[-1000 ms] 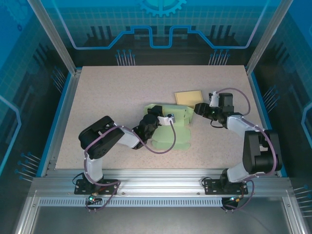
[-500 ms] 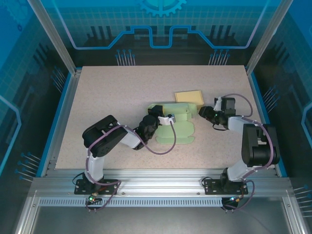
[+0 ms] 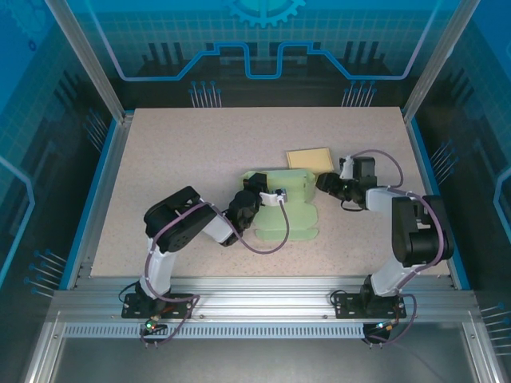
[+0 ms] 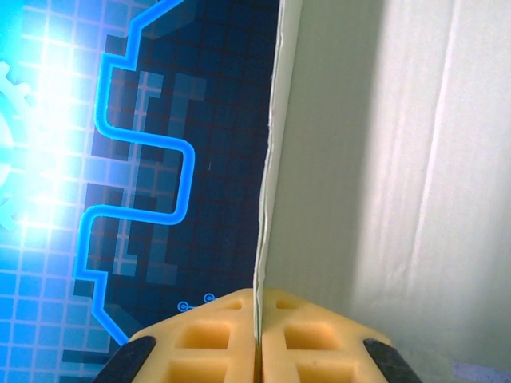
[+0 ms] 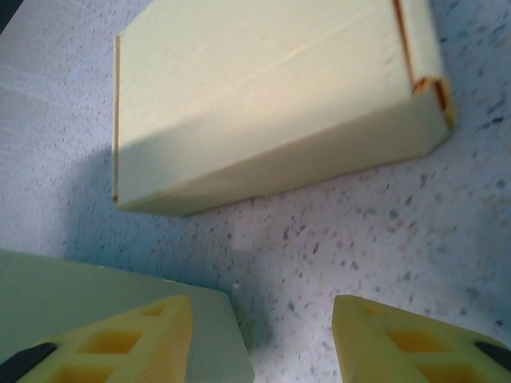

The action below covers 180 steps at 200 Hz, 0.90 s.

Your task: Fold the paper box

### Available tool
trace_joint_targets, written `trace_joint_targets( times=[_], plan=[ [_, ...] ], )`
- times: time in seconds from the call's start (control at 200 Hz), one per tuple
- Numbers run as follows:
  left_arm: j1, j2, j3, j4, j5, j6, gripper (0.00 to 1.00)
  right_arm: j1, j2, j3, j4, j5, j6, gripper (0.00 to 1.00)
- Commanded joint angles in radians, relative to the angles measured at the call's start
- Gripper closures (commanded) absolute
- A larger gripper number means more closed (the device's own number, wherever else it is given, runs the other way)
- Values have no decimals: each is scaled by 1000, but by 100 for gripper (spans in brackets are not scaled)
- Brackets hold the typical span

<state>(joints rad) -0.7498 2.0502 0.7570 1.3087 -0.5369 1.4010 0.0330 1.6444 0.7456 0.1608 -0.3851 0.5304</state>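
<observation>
Since half a second ago the right arm point(image 3: 411, 231) has swung its jaws left and a little farther out, up to the right edge of the pale green paper box point(image 3: 289, 217). The box itself keeps about the same shape, its near panel slightly nearer. The left arm point(image 3: 180, 219) has shifted slightly right.

The paper box lies near the middle of the counter point(image 3: 200, 144), between the two arms' wrists. Its broad flat panel is on the near side and a raised panel on the far side.

The left jaws are closed on a thin cardboard edge at the box's left far part. In the left wrist view the two yellow pads point(image 4: 211, 335) press together with the sheet's edge pinched between them, and the cardboard face point(image 4: 383, 159) rises on the right.

The right jaws stand wide apart and hold nothing. In the right wrist view, speckled counter shows between the yellow fingers point(image 5: 120, 343). A corner of the green sheet point(image 5: 88, 291) lies right by the left-hand finger; whether they touch I cannot tell.

A flat yellow box point(image 3: 310, 158) rests on the counter just beyond the green box's far right corner, with a strip of counter separating it from the right jaws.
</observation>
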Motion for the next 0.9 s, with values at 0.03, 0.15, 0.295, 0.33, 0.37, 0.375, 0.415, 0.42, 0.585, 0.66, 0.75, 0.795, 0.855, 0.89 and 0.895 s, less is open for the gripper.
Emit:
trace_joint_targets(
  times=[0.03, 0.15, 0.295, 0.33, 0.37, 0.375, 0.415, 0.42, 0.585, 0.66, 0.75, 0.795, 0.855, 0.89, 0.895],
  plan=[
    [1, 25, 22, 55, 17, 32, 90, 21, -51, -36, 43, -12, -24, 49],
    [1, 33, 21, 63, 18, 31, 90, 46, -67, -44, 39, -5, -42, 47],
    [1, 38, 18, 68, 16, 35, 90, 83, -106, -73, 37, 29, -44, 46],
    [1, 38, 17, 67, 15, 34, 91, 90, -115, -81, 37, 36, -44, 46],
    [1, 39, 18, 66, 15, 35, 91, 99, -124, -90, 37, 42, -45, 46],
    [1, 39, 17, 66, 15, 35, 91, 99, -125, -90, 37, 42, -45, 46],
    [0, 39, 19, 64, 18, 33, 90, 106, -130, -94, 39, 44, -47, 45],
    [1, 39, 19, 64, 17, 33, 90, 106, -131, -96, 39, 45, -46, 45],
    [1, 39, 25, 57, 19, 25, 90, 135, -127, -97, 34, 56, -53, 45],
    [1, 39, 25, 51, 18, 21, 91, 149, -124, -97, 37, 73, -59, 44],
    [1, 39, 25, 43, 20, 18, 91, 166, -119, -91, 37, 76, -65, 44],
    [1, 41, 26, 41, 19, 16, 90, 174, -120, -89, 33, 79, -68, 43],
    [1, 40, 28, 40, 20, 16, 90, 187, -125, -93, 30, 90, -69, 43],
    [1, 38, 28, 40, 20, 15, 90, 194, -131, -99, 31, 99, -68, 43],
    [1, 38, 28, 41, 20, 16, 91, 195, -132, -100, 31, 100, -68, 43]
  ],
)
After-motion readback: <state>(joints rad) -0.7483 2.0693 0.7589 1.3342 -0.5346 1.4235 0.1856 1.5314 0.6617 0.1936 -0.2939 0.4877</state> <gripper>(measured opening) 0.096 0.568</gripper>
